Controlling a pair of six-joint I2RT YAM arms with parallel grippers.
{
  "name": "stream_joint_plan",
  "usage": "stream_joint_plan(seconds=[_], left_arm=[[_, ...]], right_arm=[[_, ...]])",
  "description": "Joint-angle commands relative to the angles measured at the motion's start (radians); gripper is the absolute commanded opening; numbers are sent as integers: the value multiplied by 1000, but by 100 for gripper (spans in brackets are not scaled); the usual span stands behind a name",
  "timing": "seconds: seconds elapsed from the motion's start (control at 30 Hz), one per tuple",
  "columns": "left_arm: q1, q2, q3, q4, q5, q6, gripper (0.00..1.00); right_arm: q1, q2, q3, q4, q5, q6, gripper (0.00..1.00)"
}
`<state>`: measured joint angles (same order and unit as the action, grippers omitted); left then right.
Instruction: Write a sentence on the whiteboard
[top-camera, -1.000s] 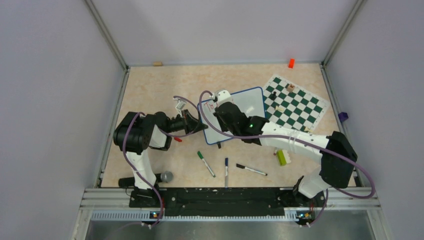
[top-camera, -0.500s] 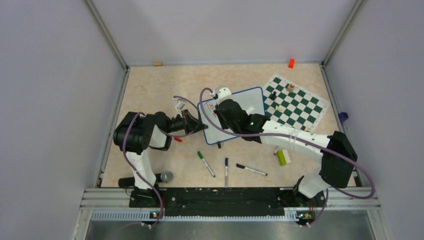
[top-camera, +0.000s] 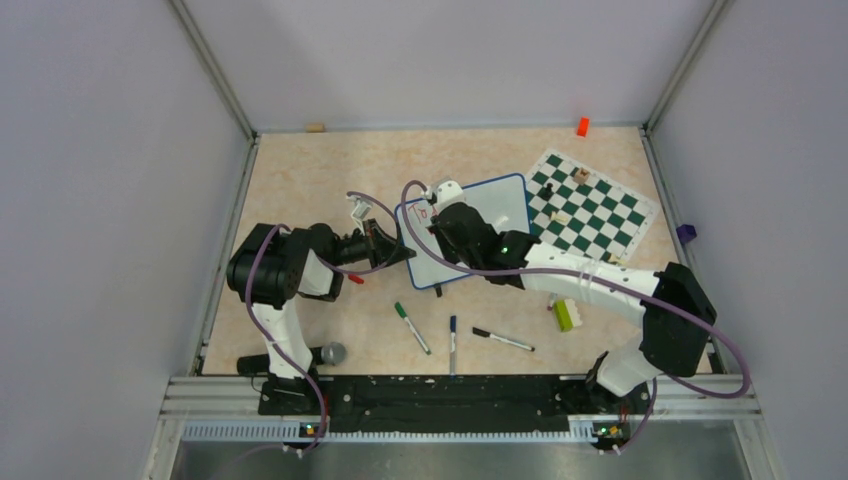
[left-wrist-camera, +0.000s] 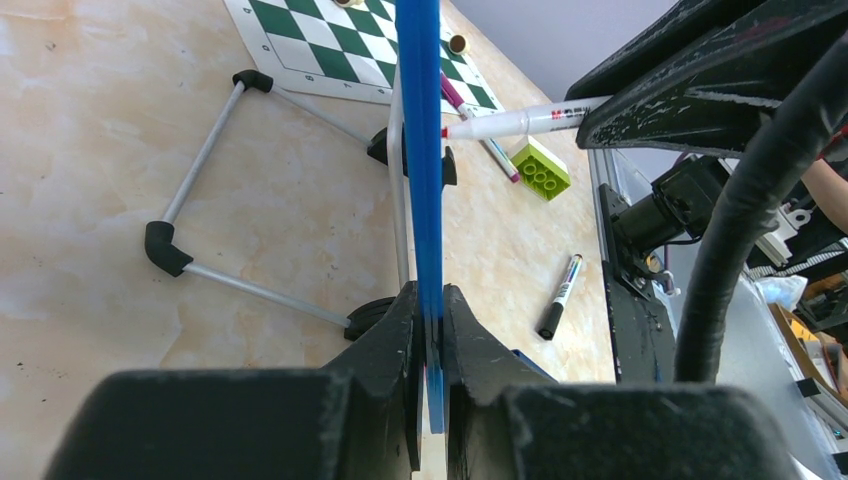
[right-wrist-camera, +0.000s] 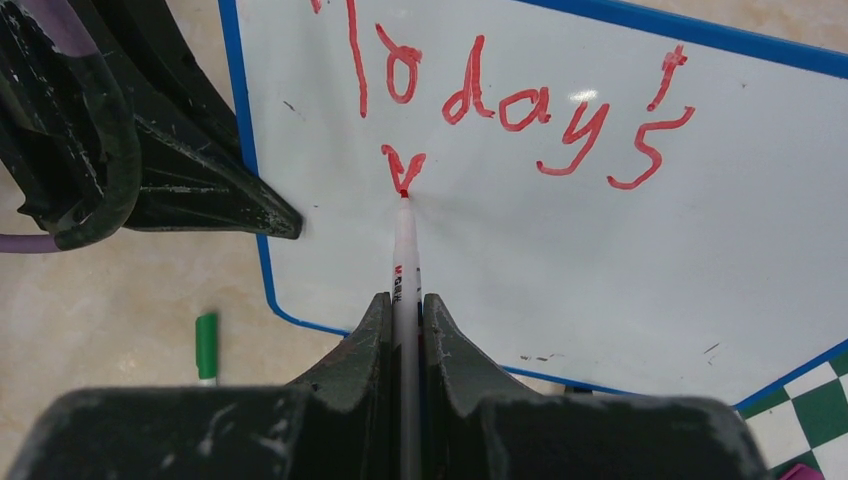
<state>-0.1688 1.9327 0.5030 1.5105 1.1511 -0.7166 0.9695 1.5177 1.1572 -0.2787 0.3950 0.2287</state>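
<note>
The whiteboard (top-camera: 500, 205) (right-wrist-camera: 560, 240), white with a thin blue frame, stands tilted near the table's middle. My left gripper (left-wrist-camera: 430, 325) is shut on its blue edge (left-wrist-camera: 420, 150), seen edge-on. My right gripper (right-wrist-camera: 405, 310) is shut on a white marker (right-wrist-camera: 404, 250) whose red tip touches the board. The sentence (right-wrist-camera: 500, 100) reads "Today's" in red on the first line, with a small "v" stroke (right-wrist-camera: 402, 168) under it at the tip. In the top view my right gripper (top-camera: 440, 212) hides most of the writing.
A green-and-white chess mat (top-camera: 590, 205) with small pieces lies right of the board. Three markers (top-camera: 452, 338) and a green brick (top-camera: 564, 314) lie near the front. An orange block (top-camera: 582, 126) sits at the back wall. A black microphone with a grey head (top-camera: 333, 352) lies front left.
My right gripper with the marker has shifted slightly over the board's left part. The left arm and the board have not moved.
</note>
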Motion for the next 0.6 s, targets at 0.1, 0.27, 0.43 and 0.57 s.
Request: stream_joint_plan(seconds=[0.1,0.27,0.43,0.57], left_arm=[[-3,-21,-3,109,44,33,0],[-3,-20,-3,109,45,33,0],[-3,-21,-3,109,45,34,0],[-3,-20,-3,109,45,34,0]], right_arm=[[-14,-37,-28,-3,-22,19,0],[-13,-36,-32,8,-60,22,0],[-12,-25,-25,27,-84,23,0],[-12,-8,-1,37,-90,18,0]])
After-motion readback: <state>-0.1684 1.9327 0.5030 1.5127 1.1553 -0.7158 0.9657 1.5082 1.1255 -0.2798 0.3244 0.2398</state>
